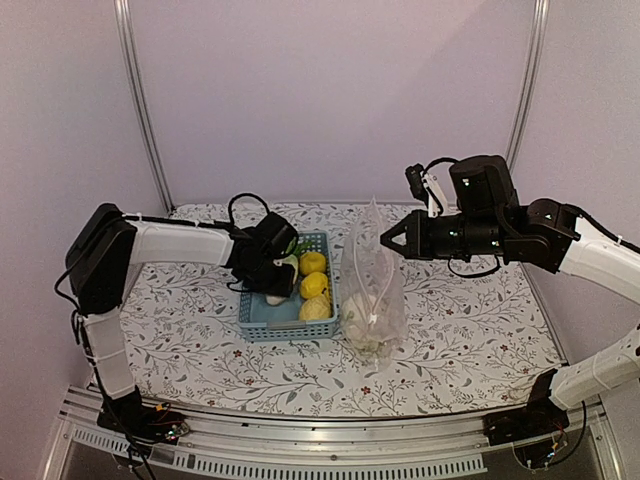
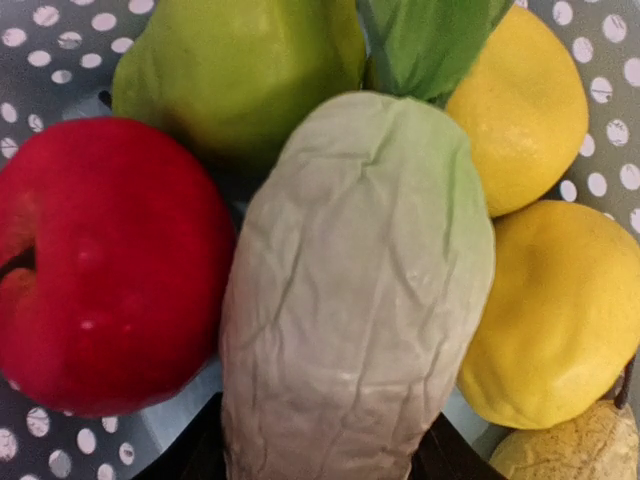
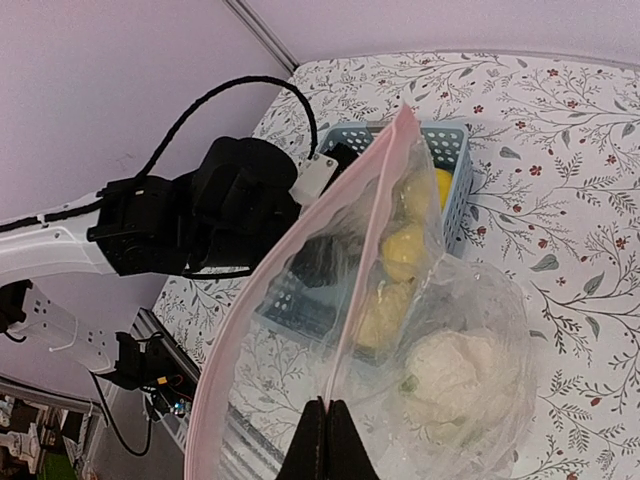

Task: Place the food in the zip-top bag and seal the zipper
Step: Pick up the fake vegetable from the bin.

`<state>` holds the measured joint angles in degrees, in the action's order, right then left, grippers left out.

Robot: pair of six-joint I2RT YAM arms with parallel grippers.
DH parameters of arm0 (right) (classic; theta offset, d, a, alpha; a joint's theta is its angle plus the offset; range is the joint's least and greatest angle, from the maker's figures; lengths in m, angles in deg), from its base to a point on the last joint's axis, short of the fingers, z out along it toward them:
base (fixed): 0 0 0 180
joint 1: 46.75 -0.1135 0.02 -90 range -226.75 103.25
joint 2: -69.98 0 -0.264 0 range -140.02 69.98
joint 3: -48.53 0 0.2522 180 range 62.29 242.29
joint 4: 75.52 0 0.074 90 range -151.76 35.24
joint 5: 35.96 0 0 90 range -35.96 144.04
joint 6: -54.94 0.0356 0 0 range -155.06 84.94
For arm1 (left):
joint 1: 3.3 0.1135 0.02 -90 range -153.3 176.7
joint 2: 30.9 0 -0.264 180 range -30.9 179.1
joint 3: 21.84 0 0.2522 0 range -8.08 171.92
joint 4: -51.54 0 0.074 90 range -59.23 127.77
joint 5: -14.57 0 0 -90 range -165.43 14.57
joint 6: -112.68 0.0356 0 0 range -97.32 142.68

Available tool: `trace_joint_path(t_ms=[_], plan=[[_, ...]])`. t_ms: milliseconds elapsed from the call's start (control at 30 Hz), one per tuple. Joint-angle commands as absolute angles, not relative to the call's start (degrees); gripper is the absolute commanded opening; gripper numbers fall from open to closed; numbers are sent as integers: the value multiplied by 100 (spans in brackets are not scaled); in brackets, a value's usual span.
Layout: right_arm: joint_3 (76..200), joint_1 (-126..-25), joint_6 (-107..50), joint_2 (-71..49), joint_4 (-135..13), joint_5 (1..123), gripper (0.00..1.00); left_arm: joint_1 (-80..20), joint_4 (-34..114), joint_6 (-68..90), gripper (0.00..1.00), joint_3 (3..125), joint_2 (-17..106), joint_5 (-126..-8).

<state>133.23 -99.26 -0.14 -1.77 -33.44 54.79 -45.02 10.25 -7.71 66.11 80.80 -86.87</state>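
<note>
Food [image 1: 314,286] is mostly in the basket [image 1: 258,318] on the bench [image 1: 470,320]; one white lump [image 3: 460,370] is already seen inside the bag [image 1: 386,300]. The bag is stood just right of the basket, touching or nearly so. Its top edge is pinched and held up by the right hand [image 3: 325,440], closed tight on the rim by the zipper [image 3: 366,250]. The mouth is seen gaping toward the basket side, i.e. toward the left arm.

The left hand [image 1: 268,268] is set down in the basket's left half. In its wrist view a pale white-green piece [image 2: 350,300] fills the middle, long axis running straight away from the hand, btwn fingers [image 2: 437,462] of which only dark tips are shown at the bottom edge. The piece is clamped, not just straddled. A red piece [image 2: 110,260] is pressed against it on one side, w/ lemons [image 2: 560,310] on the other and a green piece [image 2: 240,70] beyond.

Judged: the pale piece is the pick in hand, and the left arm is far nearer to it. Once lifted, it would need to be carried right, over the lemons, and fed end-first into the mouth. The zipper is not yet sealed.
</note>
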Motion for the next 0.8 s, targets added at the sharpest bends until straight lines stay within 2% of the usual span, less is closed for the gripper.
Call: trace_joint_path(t_ms=[0,233,400,567,767], plan=[[13489,-9957,-86,-178,-3255,5260,0,-4507,1289,-704,43,6347,7168,-8747],[13498,-9955,-95,-165,-3253,5273,0,-4679,1441,-764,42,5806,5676,-8530],[13502,-9957,-96,-165,-3263,5288,0,-5118,1448,-523,42,5862,4769,-8269],[13524,-9956,-111,-200,-3284,5322,0,-5662,1668,-423,42,6238,4337,-7847],[13534,-9952,-95,-235,-3308,5338,0,-6060,2736,-685,43,6424,4316,-7018]])
